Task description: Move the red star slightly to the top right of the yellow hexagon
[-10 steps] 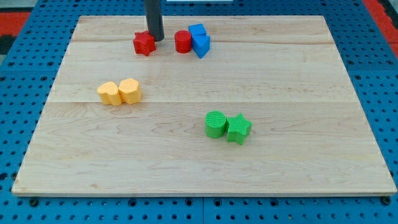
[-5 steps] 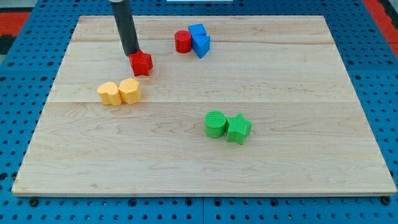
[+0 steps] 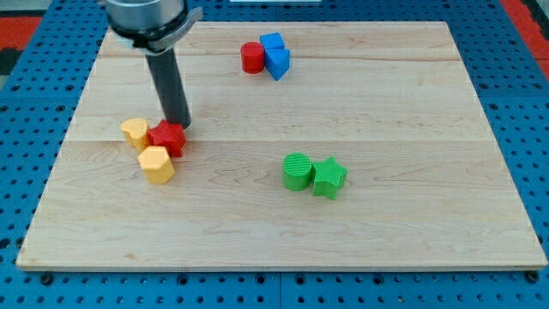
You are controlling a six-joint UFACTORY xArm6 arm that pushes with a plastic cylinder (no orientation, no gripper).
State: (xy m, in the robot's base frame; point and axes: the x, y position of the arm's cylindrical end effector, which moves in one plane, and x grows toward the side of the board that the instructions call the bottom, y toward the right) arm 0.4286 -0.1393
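Note:
The red star (image 3: 168,137) lies at the view's left of the wooden board (image 3: 395,103), wedged between two yellow blocks. The yellow hexagon (image 3: 155,164) sits just below and slightly left of the star, touching it. The other yellow block (image 3: 135,134), of rounded shape, touches the star's left side. My tip (image 3: 178,125) stands at the star's upper right edge, against it. The dark rod rises from there to the view's top left.
A red cylinder (image 3: 251,57) and two blue blocks (image 3: 275,54) cluster at the view's top centre. A green cylinder (image 3: 297,171) and a green star (image 3: 328,178) sit together right of centre.
My tip has moved down and pushed the red star down-left into the two yellow blocks. The yellow pair has split: the hexagon slid down-left, the other shifted left.

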